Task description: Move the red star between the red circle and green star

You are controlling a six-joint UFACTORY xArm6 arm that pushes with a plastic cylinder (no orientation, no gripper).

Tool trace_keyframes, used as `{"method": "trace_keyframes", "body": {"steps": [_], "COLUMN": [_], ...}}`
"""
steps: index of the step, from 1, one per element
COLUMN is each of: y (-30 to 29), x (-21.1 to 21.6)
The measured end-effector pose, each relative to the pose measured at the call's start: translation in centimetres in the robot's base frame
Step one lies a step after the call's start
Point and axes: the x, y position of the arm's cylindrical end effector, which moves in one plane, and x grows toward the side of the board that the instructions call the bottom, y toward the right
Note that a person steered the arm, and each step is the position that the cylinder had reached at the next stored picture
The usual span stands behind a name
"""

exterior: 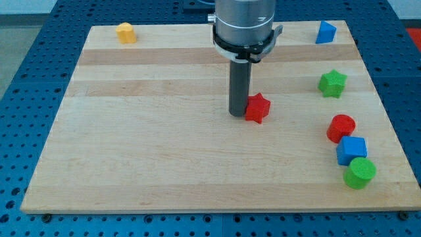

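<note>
The red star [258,107] lies near the middle of the wooden board [131,145]. My tip [237,114] rests on the board right against the red star's left side. The green star [332,83] sits at the right, above the red circle [341,128]. A gap of bare board separates those two. The red star lies to the left of that gap, well apart from both.
A blue cube [352,151] touches the red circle's lower right, with a green circle [360,172] just below it. A blue triangular block [325,32] sits at the top right. A yellow block [125,32] sits at the top left.
</note>
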Motion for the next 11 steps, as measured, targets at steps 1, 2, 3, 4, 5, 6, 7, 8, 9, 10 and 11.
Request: {"method": "trace_keyframes", "body": {"steps": [1, 2, 3, 4, 5, 6, 7, 8, 9, 10, 11], "y": [0.6, 2.0, 4.2, 6.1, 7.9, 9.6, 10.9, 12.3, 12.6, 12.6, 13.0], "x": [0.3, 0.3, 0.3, 0.3, 0.3, 0.3, 0.3, 0.3, 0.3, 0.3, 0.1]}}
